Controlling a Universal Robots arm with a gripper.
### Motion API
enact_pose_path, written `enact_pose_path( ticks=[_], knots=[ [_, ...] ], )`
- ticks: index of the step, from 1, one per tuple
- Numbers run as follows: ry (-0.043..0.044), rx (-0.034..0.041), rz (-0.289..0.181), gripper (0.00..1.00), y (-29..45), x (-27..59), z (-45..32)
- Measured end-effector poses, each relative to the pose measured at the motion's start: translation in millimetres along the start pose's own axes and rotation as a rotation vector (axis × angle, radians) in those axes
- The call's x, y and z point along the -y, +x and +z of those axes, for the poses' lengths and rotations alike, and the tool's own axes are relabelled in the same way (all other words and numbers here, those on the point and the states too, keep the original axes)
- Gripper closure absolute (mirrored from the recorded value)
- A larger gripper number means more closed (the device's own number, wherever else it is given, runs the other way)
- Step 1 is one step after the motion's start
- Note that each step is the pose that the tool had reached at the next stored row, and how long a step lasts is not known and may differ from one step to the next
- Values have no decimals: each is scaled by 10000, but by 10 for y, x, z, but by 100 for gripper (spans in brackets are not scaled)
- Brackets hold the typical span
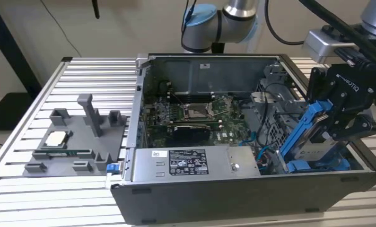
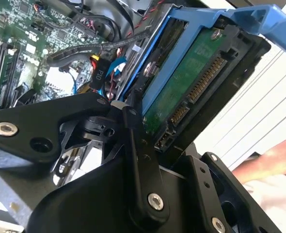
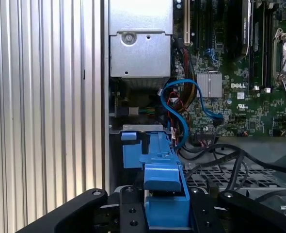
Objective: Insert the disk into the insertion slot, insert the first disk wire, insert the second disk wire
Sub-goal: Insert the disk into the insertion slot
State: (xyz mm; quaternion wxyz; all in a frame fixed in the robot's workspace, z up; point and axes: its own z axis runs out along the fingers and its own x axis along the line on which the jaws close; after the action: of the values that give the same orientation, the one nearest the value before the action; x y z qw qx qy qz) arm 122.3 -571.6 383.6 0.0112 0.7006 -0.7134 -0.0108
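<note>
The hand [image 1: 331, 135] grips the tilted disk [image 1: 301, 135], hiding much of its face.

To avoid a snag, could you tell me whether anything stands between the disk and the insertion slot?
Nothing visible does: the disk has its lower end at the insertion slot; a blue cable loops beside it.

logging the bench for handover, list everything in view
table: one, silver slats, under everything
computer case: one, dark grey, on the table
disk: one, silver-grey in blue carrier, tilted at the exterior view's right
insertion slot: one, grey with blue rails, below the disk
motherboard: one, green, inside the case
metal box: one, grey, white sticker, case's near edge
tray: one, grey, exterior view's left
processor chip: one, silver, on the tray
person's hand: one, second wrist view
arm: one, silver and blue, behind the case
pincer: one, black, shut on the disk
</note>
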Motion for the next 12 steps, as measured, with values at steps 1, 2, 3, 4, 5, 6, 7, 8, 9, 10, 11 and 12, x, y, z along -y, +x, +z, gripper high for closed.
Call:
enact_pose_path(
  ticks=[1, 2, 3, 4, 5, 6, 7, 8, 9, 10, 11, 12],
  knots=[
    [0, -1, 0, 67, 0, 0, 0],
    [0, -1, 1, 67, 0, 0, 0],
    [0, 1, 0, 67, 0, 0, 1],
    [0, 1, 0, 67, 0, 0, 2],
    [0, 2, 1, 67, 0, 0, 5],
    [0, 5, 0, 67, 0, 0, 11],
    [0, 3, 0, 67, 0, 0, 16],
    [1, 1, 0, 67, 0, 1, 19],
    [0, -1, 0, 66, 0, 1, 18],
    [0, -2, 0, 60, 0, 0, 19],
    [0, -1, 0, 60, 0, 0, 19],
    [-1, -1, 0, 60, 0, 0, 19]
  ],
)
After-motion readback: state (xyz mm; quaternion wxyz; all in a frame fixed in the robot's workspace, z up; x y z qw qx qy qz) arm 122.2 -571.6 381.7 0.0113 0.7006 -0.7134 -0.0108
